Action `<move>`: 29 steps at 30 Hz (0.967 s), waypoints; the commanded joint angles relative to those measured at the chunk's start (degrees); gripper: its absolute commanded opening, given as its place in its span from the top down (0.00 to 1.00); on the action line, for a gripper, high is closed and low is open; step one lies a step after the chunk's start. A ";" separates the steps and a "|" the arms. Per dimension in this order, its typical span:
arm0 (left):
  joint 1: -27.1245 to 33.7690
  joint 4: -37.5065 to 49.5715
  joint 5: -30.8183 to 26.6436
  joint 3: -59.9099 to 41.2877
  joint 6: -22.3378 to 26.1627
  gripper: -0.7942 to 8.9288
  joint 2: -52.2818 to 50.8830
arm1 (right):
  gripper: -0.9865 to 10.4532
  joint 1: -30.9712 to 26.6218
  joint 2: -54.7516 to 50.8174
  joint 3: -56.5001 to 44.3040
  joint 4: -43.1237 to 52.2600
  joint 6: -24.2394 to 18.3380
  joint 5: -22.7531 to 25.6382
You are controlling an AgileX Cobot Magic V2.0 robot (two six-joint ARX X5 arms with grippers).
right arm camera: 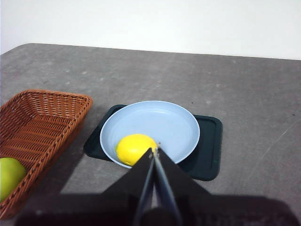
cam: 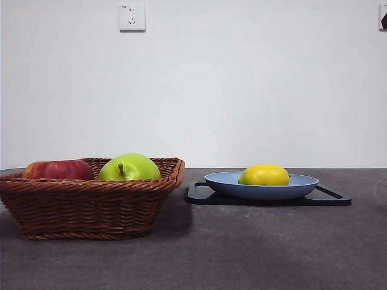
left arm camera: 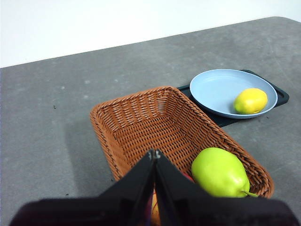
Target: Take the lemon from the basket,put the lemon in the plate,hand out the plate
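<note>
The yellow lemon (cam: 263, 175) lies in the light-blue plate (cam: 302, 184), which rests on a black tray. It also shows in the left wrist view (left arm camera: 250, 100) and the right wrist view (right arm camera: 134, 148). The wicker basket (cam: 91, 202) stands to the left of the plate. My left gripper (left arm camera: 154, 153) is shut and empty, high above the table, short of the basket (left arm camera: 141, 122). My right gripper (right arm camera: 155, 149) is shut and empty, high above the table, short of the plate. Neither gripper shows in the front view.
A green pear (cam: 129, 167) and a red apple (cam: 58, 170) lie in the basket. The black tray (cam: 329, 197) sits under the plate on the grey table. A wall socket (cam: 132, 17) is on the white back wall.
</note>
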 commanded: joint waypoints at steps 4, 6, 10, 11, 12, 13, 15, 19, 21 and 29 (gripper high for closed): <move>-0.11 0.42 -0.04 0.48 -0.37 0.91 0.33 | 0.91 0.33 0.13 0.50 0.50 0.76 0.22; -0.11 0.42 -0.04 0.48 -0.37 0.91 0.33 | 0.91 0.33 0.13 0.50 0.50 0.76 0.24; 0.31 -0.55 -3.30 0.46 1.99 0.91 -0.87 | 0.91 0.33 0.13 0.50 0.50 0.76 0.24; 0.74 -1.11 -5.66 0.46 3.37 0.91 -1.92 | 0.91 0.33 0.13 0.50 0.50 0.76 0.24; 1.20 -2.01 -6.93 0.46 3.52 0.91 -3.17 | 0.91 0.33 0.13 0.50 0.50 0.76 0.24; 1.84 -2.86 -7.23 0.46 3.50 0.91 -4.68 | 0.91 0.33 0.13 0.50 0.50 0.76 0.24; 3.91 -4.15 -7.23 0.46 3.45 0.91 -8.59 | 0.91 0.33 0.13 0.50 0.52 0.76 0.24; 9.14 -6.25 -7.19 0.46 2.08 0.91 -14.58 | 0.91 0.33 0.13 0.50 0.52 0.76 0.24; 11.85 -7.28 -7.30 0.44 1.31 0.91 -16.46 | 0.91 0.33 0.13 0.50 0.52 0.76 0.24; 21.09 -8.15 -7.63 -5.22 1.77 0.91 -18.69 | 0.91 0.33 0.13 0.50 0.52 0.76 0.24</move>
